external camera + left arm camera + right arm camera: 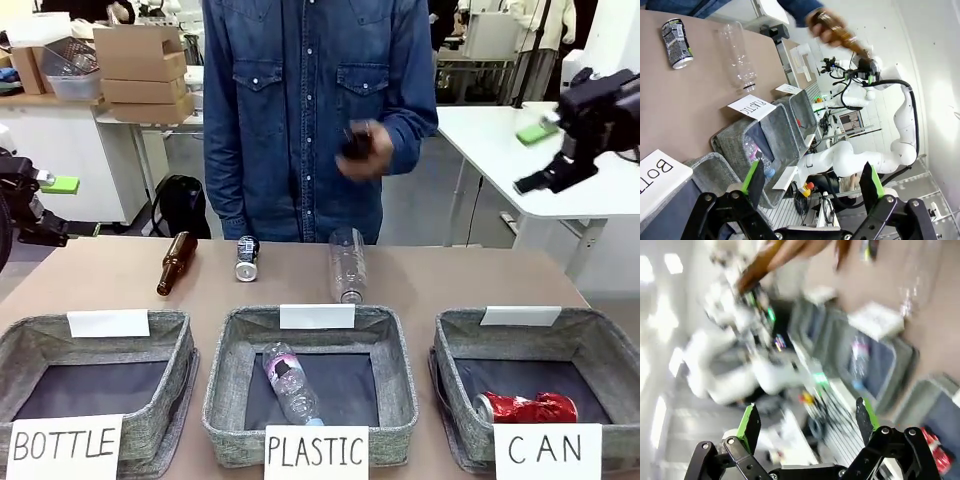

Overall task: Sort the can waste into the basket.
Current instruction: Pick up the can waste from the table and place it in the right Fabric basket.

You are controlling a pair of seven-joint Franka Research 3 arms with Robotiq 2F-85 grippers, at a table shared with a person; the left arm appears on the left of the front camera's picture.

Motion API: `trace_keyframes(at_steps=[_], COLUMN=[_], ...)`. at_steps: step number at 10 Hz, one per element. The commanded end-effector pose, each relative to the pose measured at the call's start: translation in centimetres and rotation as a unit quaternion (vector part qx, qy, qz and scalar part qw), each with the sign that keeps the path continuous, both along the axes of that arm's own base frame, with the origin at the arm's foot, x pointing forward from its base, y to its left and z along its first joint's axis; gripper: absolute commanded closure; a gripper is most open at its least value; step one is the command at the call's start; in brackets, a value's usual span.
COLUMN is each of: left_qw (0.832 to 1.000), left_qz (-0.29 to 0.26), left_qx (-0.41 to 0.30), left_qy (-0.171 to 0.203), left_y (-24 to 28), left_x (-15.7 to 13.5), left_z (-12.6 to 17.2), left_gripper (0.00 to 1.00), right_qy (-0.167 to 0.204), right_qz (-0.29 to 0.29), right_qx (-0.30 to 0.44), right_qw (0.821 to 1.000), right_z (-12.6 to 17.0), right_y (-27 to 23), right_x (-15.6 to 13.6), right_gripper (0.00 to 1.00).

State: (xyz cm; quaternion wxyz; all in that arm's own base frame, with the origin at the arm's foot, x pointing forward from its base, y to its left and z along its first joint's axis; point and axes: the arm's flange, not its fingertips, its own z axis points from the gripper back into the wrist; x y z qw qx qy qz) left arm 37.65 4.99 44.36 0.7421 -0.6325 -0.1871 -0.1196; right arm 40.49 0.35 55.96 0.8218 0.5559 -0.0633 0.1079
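Currently the red can (527, 408) lies in the CAN basket (612, 345). The dark can (247, 258) lies on the table (450, 275), between a brown bottle (177, 262) and a clear bottle (347, 265). A person's hand (365, 150) holds something dark above them. The left gripper (812, 177) and right gripper (810, 422) both gape wide, empty.

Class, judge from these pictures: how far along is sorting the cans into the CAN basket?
Done: the shiny red crushed metal can lies in the grey woven fabric basket signed CAN. In hand: nothing; the left gripper and right gripper are empty, jaws open. Left: the dark metal can with silver ends lies on the brown table, not yet picked up.
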Motion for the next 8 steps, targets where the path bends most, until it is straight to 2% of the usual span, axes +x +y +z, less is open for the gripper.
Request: trace_keyframes(at_steps=[1, 8], left_qw=[1.000, 1.000], left_qz=[-0.001, -0.001], left_qx=[-0.009, -0.009], left_qy=[-0.013, -0.013], left_y=[-0.14, -0.14], left_x=[0.07, 0.07], left_z=[0.10, 0.10], left_gripper=[0.00, 0.00], right_qy=[-0.015, -0.015], right_qz=[0.064, 0.064], right_qx=[-0.037, -0.037], right_qw=[0.997, 0.997], right_z=[0.26, 0.26], right_y=[-0.35, -0.35], right_x=[-1.04, -1.04], right_gripper=[0.00, 0.00])
